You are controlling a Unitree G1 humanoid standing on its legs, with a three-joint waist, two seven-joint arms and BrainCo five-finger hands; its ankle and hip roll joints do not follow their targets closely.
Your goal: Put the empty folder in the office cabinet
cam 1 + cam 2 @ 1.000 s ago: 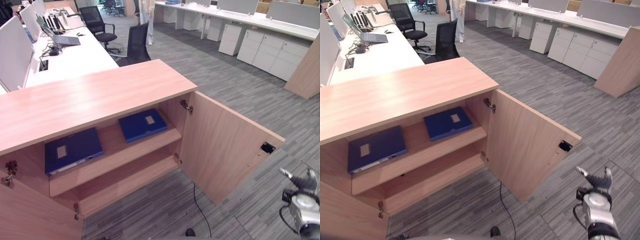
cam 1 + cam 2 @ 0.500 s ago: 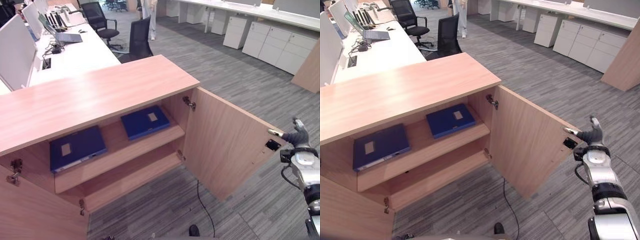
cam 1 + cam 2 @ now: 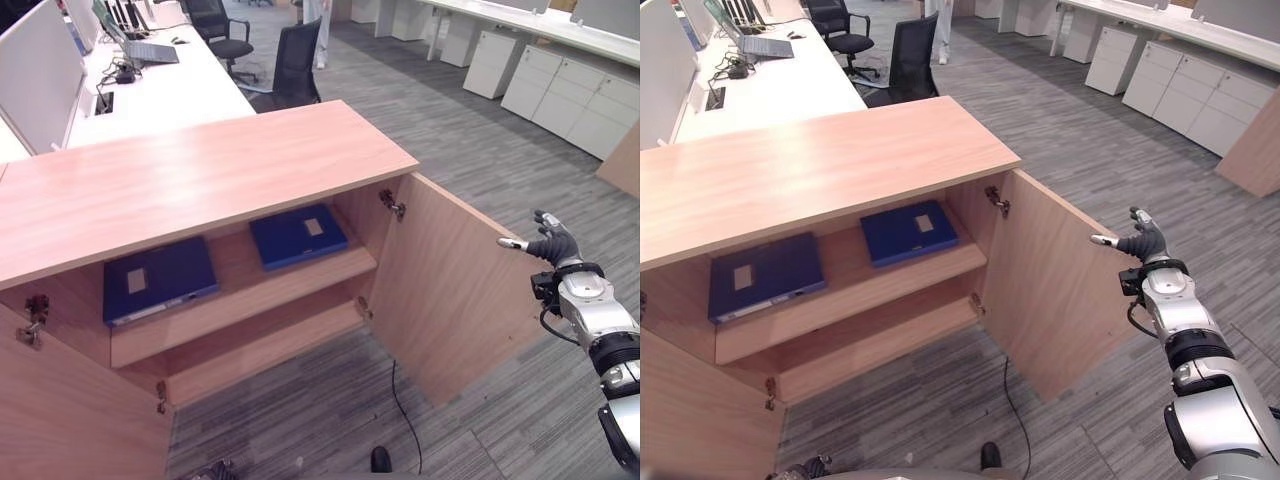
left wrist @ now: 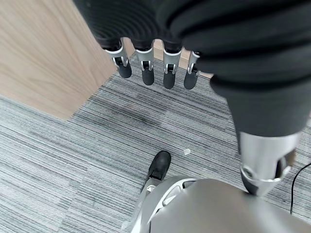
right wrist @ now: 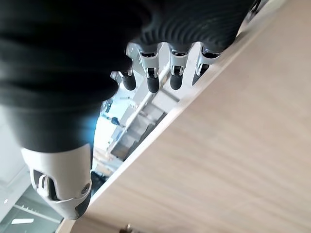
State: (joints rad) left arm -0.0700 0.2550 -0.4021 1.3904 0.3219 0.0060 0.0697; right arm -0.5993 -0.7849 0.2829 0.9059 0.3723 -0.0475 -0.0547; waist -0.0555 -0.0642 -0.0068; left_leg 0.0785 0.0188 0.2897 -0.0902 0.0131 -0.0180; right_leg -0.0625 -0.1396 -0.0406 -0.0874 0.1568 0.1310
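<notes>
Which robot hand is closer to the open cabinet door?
The right hand is at the open door's outer edge. The left hand hangs low over the floor.

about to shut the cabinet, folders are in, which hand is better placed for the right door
Right. The right hand is raised with relaxed fingers at the outer edge of the open right door. The left hand hangs low by the left door, away from it.
</notes>
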